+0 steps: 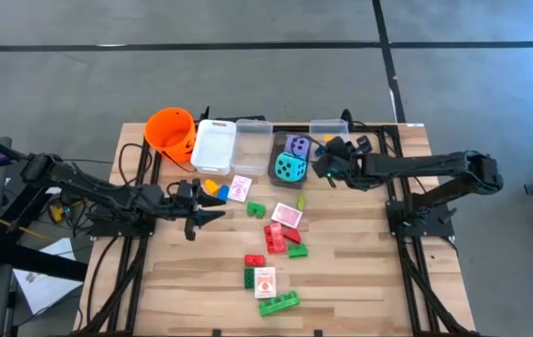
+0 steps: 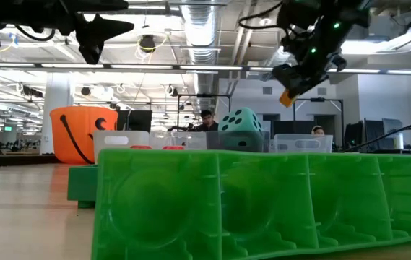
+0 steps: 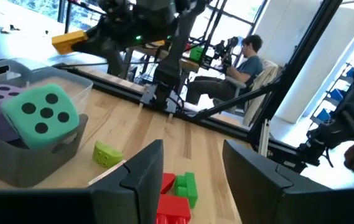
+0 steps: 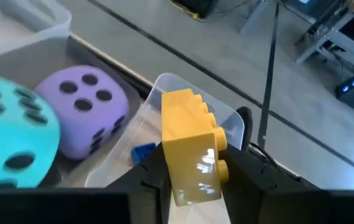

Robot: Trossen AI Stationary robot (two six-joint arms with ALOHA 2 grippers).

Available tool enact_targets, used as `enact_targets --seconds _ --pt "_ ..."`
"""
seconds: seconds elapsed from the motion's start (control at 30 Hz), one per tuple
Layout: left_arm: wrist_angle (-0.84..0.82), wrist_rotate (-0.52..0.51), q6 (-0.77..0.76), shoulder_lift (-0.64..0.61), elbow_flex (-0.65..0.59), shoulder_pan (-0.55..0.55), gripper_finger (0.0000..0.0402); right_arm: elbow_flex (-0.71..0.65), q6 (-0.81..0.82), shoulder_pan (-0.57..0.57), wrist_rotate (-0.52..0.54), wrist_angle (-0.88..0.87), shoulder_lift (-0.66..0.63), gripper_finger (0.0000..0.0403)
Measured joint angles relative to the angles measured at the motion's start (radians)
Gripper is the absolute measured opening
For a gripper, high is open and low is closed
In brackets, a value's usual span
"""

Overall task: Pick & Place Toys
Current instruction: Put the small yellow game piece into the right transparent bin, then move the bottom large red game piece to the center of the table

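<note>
Right gripper [image 4: 192, 171] clamped on a yellow brick [image 4: 192, 146], held in the air above the clear bins at the back of the worktop [image 1: 360, 271]; in the right wrist view a blue brick [image 4: 143, 152] lies in the clear bin [image 4: 183, 87] just under the held one. Beside it a darker bin [image 1: 281, 159] holds the purple die [image 1: 297, 145] and teal die [image 1: 290, 168], touching each other. Left gripper [image 1: 212, 216] raised above the worktop, left of centre, fingers [image 3: 140, 171] apart with nothing between them. Just beside it a yellow and a blue piece [image 1: 215, 190] lie on the worktop near a pink-white card [image 1: 240, 187]. Loose toys mid-worktop: green brick [image 1: 256, 210], another card [image 1: 287, 215], red bricks [image 1: 275, 237], small yellow-green brick [image 1: 301, 201]. Nearer the front edge: red brick [image 1: 254, 260], third card [image 1: 264, 281], long green brick [image 1: 279, 302], which fills the low view foreground. Orange bucket [image 1: 170, 131] and white bin [image 1: 214, 145] stand at back left. A seated person [image 3: 242, 62] shows in the room behind
</note>
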Motion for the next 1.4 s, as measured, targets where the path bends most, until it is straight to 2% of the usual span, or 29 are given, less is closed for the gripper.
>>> enact_targets --seconds 0.23,0.43,0.6,0.67,0.77,0.93,1.0,1.2,1.4 --pt "0.007 0.0 0.0 0.0 0.0 0.0 0.0159 -0.003 -0.045 -0.098 -0.003 0.092 -0.002 0.0136" --pt "0.008 0.0 0.0 0.0 0.0 0.0 0.0164 -0.003 -0.082 -0.145 -0.037 0.111 -0.002 0.0209" --pt "0.008 0.0 0.0 0.0 0.0 0.0 0.0161 -0.003 -0.063 -0.136 -0.159 0.114 -0.002 0.0265" --pt "0.008 0.0 0.0 0.0 0.0 0.0 0.016 -0.003 -0.059 -0.085 -0.196 0.128 -0.001 0.0273" --pt "0.01 0.002 -0.001 0.008 0.0 0.0 0.0159 -0.003 -0.067 0.04 -0.196 0.171 0.0 0.0276" --pt "0.014 0.125 0.018 0.072 0.0 -0.002 0.0161 -0.003 -0.099 0.278 -0.081 0.239 0.0 0.0276" --pt "0.024 0.143 0.044 0.113 0.0 -0.003 0.0159 -0.003 -0.092 0.359 -0.036 0.244 0.001 0.0276" --pt "0.116 0.075 0.207 0.272 0.001 -0.002 0.0161 -0.003 0.078 0.553 0.0 0.241 0.002 0.0276" --pt "0.21 0.048 0.236 0.426 0.001 -0.002 0.0173 -0.003 0.181 0.691 0.03 0.238 0.083 0.0276"
